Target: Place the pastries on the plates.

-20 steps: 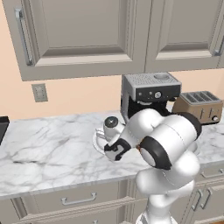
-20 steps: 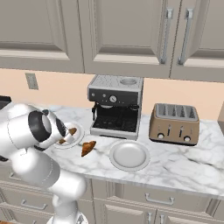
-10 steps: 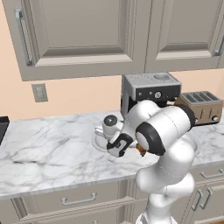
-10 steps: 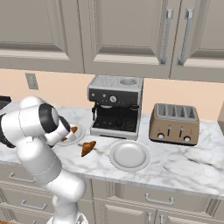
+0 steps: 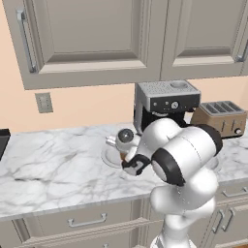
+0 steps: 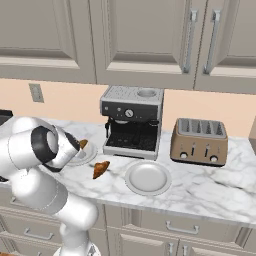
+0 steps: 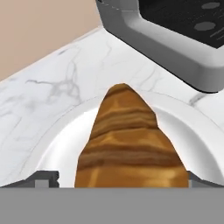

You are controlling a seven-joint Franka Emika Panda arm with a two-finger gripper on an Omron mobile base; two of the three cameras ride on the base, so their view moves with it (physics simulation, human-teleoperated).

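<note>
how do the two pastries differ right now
One pastry is over the left plate, between the gripper's fingertips; the other pastry lies free on the marble counter, between the two plates. The first is partly hidden behind the arm in the right base view; the second is in full sight. Both are golden-brown, tapered and far smaller than the bare right plate.

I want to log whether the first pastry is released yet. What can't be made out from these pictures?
- Grip: in the hand view the pastry covers the gap between the fingers, so holding or resting is unclear.
- Left plate: in the left base view the arm covers most of it; in the right base view the wrist and gripper hide part of it.
- Contact between pastry and plate: hidden at the hand view's bottom edge.
- Second pastry: too small for detail.
</note>
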